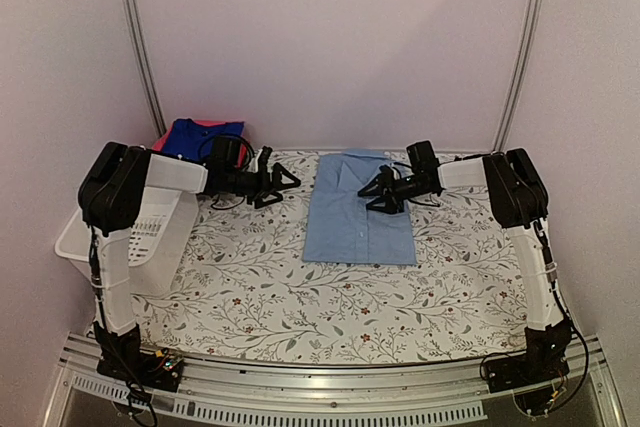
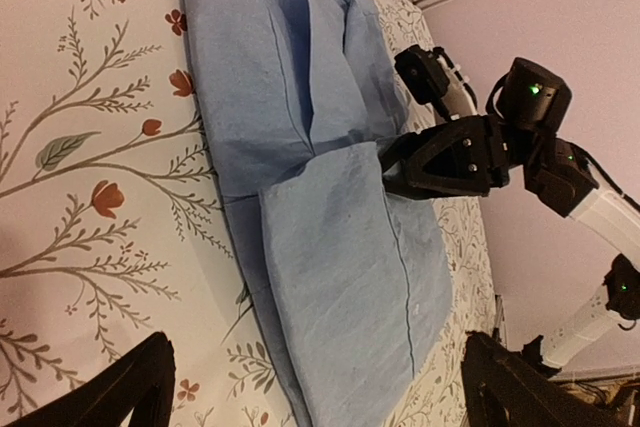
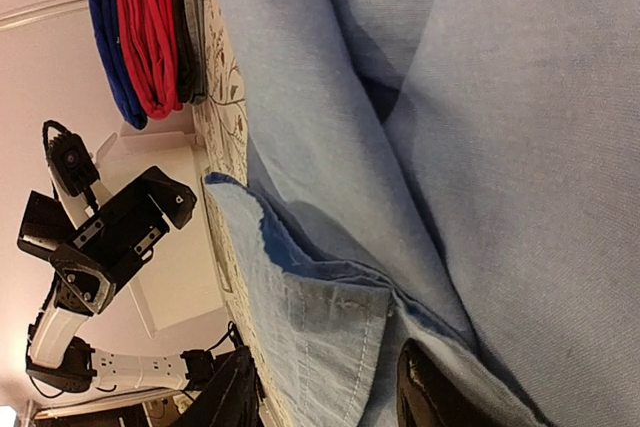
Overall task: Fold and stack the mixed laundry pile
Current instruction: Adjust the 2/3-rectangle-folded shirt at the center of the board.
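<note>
A large pale-blue button shirt [image 1: 358, 215] lies folded into a rectangle at the table's middle. My right gripper [image 1: 379, 197] rests low on its upper right part, jaws partly open, and a stitched edge of the shirt [image 3: 330, 337] stands between the fingers [image 3: 425, 392]. My left gripper [image 1: 281, 185] hovers wide open left of the shirt, holding nothing; in its wrist view the shirt's lower fold [image 2: 350, 277] lies ahead of it. At the back left corner sits a stack with a royal-blue garment [image 1: 203, 135] on top and a pink-red one [image 1: 160, 138] under it.
A white slotted basket [image 1: 150, 235] stands at the table's left edge beside the left arm. The floral tablecloth [image 1: 300, 297] covers the table, walls close it in at the back and sides. A dark grey cloth [image 3: 186, 17] lies lowest in the stack.
</note>
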Controlling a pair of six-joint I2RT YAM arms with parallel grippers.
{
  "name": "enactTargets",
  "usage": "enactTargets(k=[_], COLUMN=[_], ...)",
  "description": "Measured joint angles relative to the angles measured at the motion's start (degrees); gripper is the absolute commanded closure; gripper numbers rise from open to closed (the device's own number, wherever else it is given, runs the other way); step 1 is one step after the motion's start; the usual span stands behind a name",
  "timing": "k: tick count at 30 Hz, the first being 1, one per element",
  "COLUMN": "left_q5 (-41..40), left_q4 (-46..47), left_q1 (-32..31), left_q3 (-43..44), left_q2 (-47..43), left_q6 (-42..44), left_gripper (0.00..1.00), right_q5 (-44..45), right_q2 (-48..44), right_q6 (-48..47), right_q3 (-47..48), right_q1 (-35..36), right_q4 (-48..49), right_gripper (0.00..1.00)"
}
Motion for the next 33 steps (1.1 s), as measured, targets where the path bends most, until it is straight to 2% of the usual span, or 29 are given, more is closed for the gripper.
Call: enactTargets(k=[2,5,8,9,17,33], left_q5=[0.02,0.0,-0.13,-0.17,-1.22,-1.09], left_q4=[0.07,0.09,0.11,0.11,-0.17,-1.95], left_q1=[-0.02,-0.07,-0.24,-0.28,-0.68,-5.25], left_q3=[0.0,0.0,0.0,0.02,1.66,9.07], left_q2=[0.0,0.0,0.0,0.0,0.02,2.38], left_q6=[0.0,0.0,-0.02,-0.02,0.17,2.62], left_gripper=[0.0,0.0,0.0,0.0,0.0,0.0], right_q5=[0.0,-1.18,-2.69,-3.02,-3.41,2.16], right_q2=[0.0,0.0,0.0,0.0,-1.4,-4.17], right_q6=[-1.03,0.42,2.71,3.54,4.92,0.17], right_q3=[-0.15,-2.03,-2.89,-2.91,-5.92,-8.76], right_q1=[0.11,0.15,0.15,0.15,-0.66,-2.27], right_q4=[0.13,2.99,6.32,7.34,11.06,6.03], right_gripper=[0.71,0.8,0.98,1.0,1.0,1.0])
